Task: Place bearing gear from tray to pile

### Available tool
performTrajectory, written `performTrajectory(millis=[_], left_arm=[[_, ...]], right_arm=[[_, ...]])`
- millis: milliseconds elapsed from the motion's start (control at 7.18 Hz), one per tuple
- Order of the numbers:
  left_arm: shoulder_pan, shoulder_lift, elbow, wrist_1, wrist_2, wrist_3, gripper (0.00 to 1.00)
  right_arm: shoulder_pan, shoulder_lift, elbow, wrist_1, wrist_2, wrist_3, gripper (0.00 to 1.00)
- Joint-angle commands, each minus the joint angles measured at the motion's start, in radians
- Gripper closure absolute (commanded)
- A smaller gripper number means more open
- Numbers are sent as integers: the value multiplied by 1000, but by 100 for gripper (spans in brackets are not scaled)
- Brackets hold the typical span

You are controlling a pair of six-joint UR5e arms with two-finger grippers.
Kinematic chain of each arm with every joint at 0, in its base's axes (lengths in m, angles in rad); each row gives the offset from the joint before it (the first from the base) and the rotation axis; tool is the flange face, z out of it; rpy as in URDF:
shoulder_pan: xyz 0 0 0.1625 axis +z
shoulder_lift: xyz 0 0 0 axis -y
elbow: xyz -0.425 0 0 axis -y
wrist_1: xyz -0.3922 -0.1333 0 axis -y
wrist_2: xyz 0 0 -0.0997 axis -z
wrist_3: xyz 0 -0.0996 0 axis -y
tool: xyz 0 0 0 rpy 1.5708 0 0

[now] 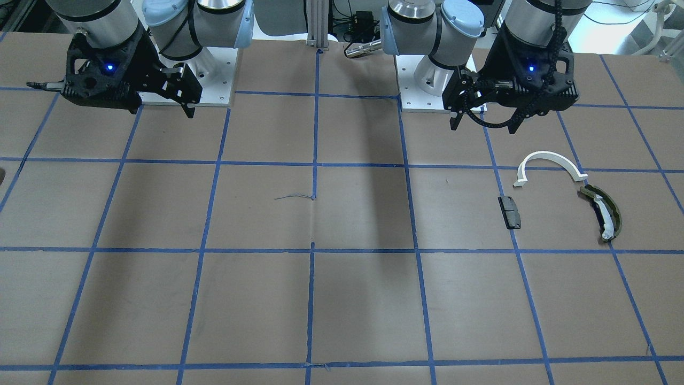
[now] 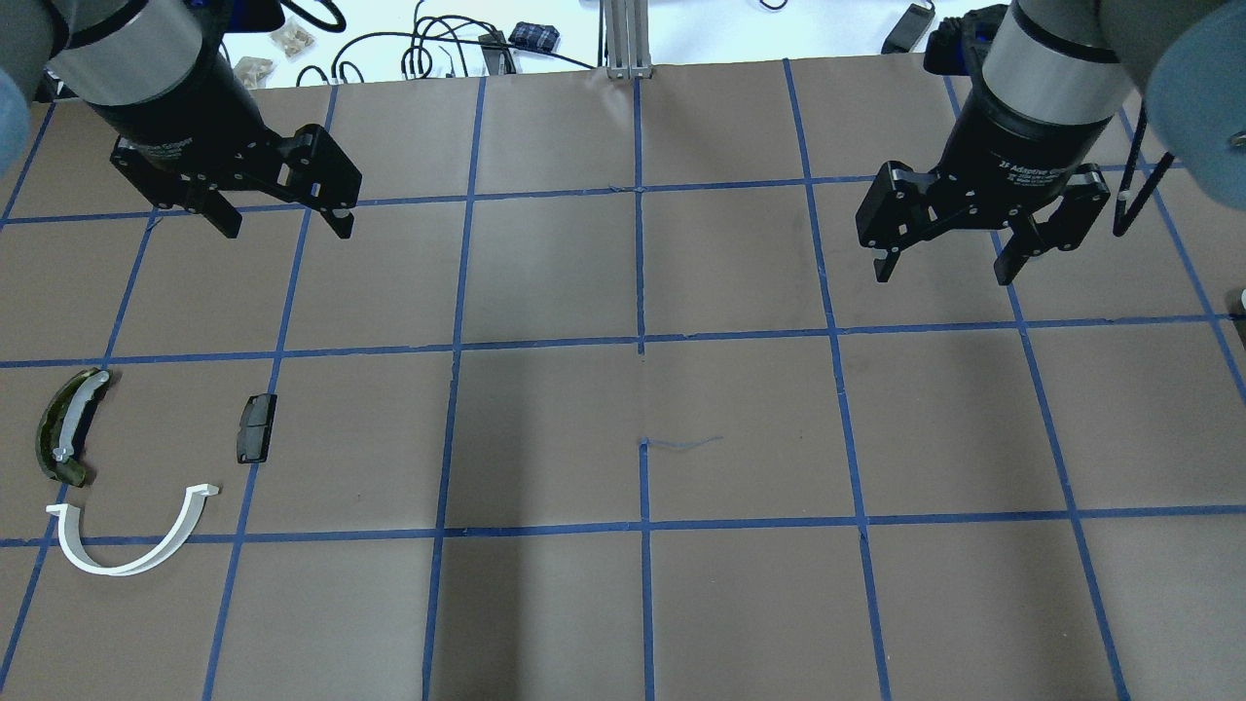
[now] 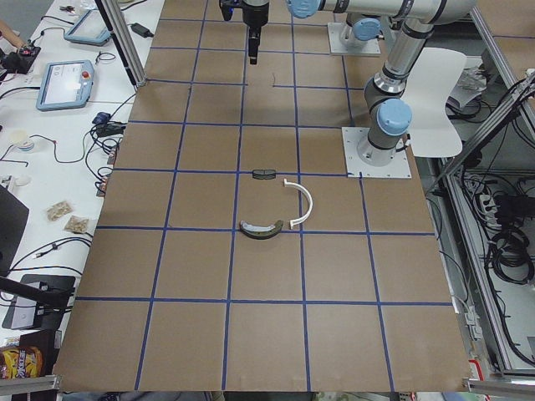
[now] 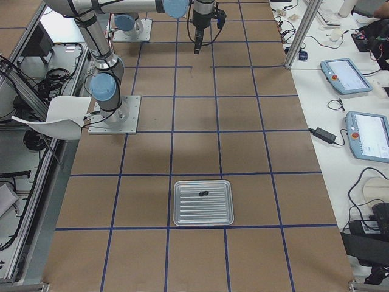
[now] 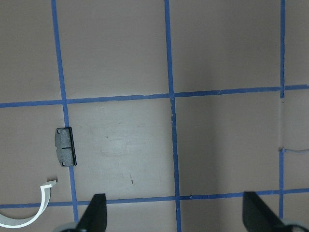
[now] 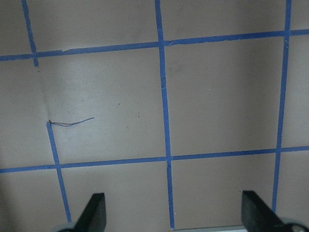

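The metal tray (image 4: 182, 213) shows only in the exterior right view, near that end of the table. Two small dark parts (image 4: 202, 194) lie in it, too small to tell which is the bearing gear. The pile lies on the robot's left: a white half-ring arc (image 2: 127, 545), a dark block (image 2: 257, 427) and an olive-green curved piece (image 2: 66, 428). The block also shows in the left wrist view (image 5: 65, 146). My left gripper (image 2: 289, 229) is open and empty, high above the table behind the pile. My right gripper (image 2: 942, 273) is open and empty, high over bare table.
Blue tape lines divide the brown table into squares. A short loose thread (image 2: 681, 443) lies at the table's middle. The two arm bases (image 1: 187, 75) (image 1: 427, 80) stand on white plates at the robot's edge. Side benches hold tablets (image 4: 343, 74) and cables.
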Motion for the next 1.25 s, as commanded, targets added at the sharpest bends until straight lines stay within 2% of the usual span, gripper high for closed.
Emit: performTrajectory(millis=[0, 1114], left_arm=[[-2, 0, 0, 1, -7, 4, 0], [-4, 0, -1, 1, -7, 2, 0]], right_arm=[[-1, 0, -2, -3, 0, -7, 0], [-13, 9, -2, -34, -21, 4, 0]])
